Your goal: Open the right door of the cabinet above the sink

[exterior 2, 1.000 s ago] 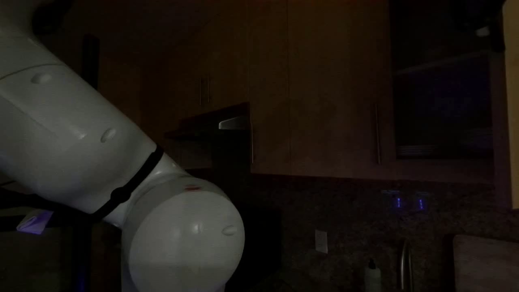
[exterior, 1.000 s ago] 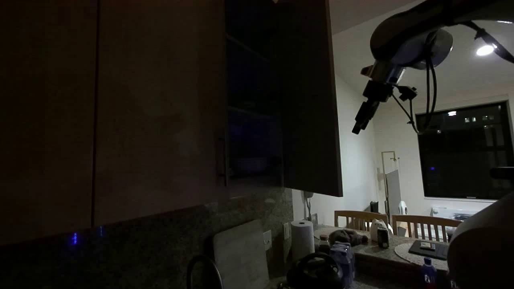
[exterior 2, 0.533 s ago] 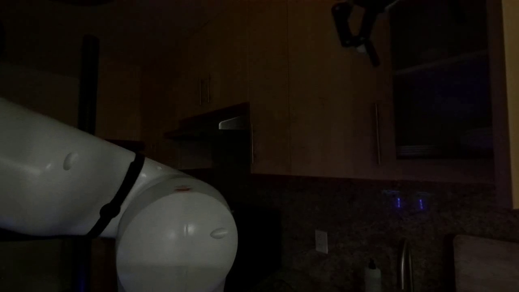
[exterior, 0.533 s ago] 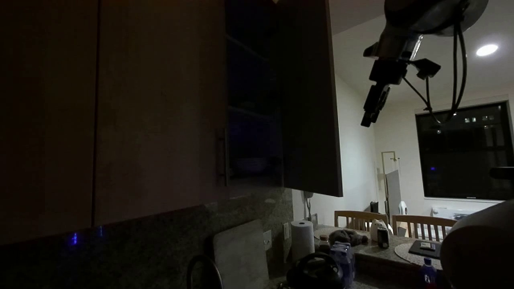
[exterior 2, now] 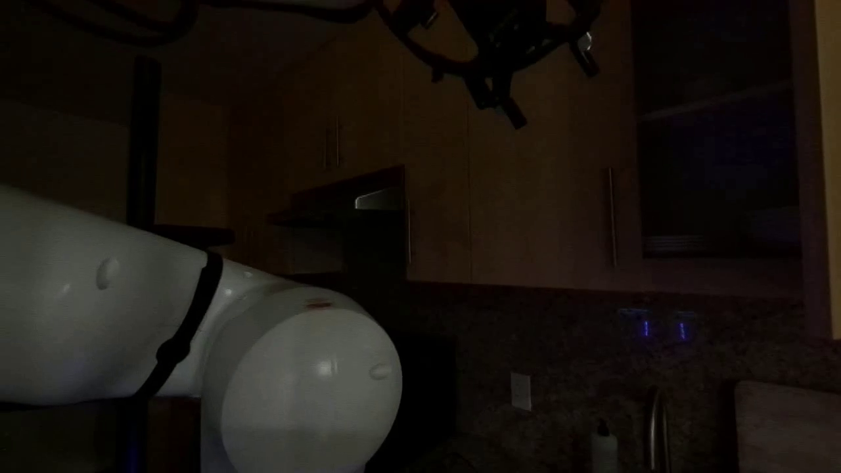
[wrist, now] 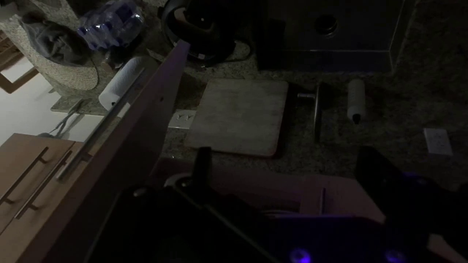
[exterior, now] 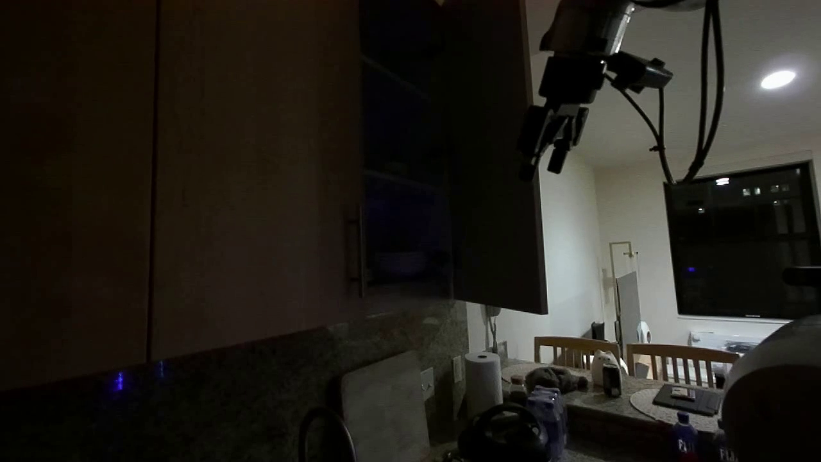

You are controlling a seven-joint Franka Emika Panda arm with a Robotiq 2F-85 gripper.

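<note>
The right door (exterior: 494, 192) of the cabinet (exterior: 404, 138) stands swung outward, the dark inside showing, while the left door (exterior 2: 545, 177) is closed; the gripper (exterior: 542, 168) hangs high by the open door, its fingers (wrist: 202, 164) spread well apart; in an exterior view it overlaps that door's outer edge, though whether the two touch I cannot tell; in the wrist view the door slants along the left, its metal handle (wrist: 101, 125) on the outer face; below the cabinet, a cutting board (wrist: 239, 117) stands by the stone wall (exterior 2: 571, 341), with the faucet (wrist: 317, 113), a soap bottle (wrist: 356, 100) and the sink (wrist: 325, 60) near it; in an exterior view a roll of paper towels (exterior: 483, 382) stands upright nearby.
</note>
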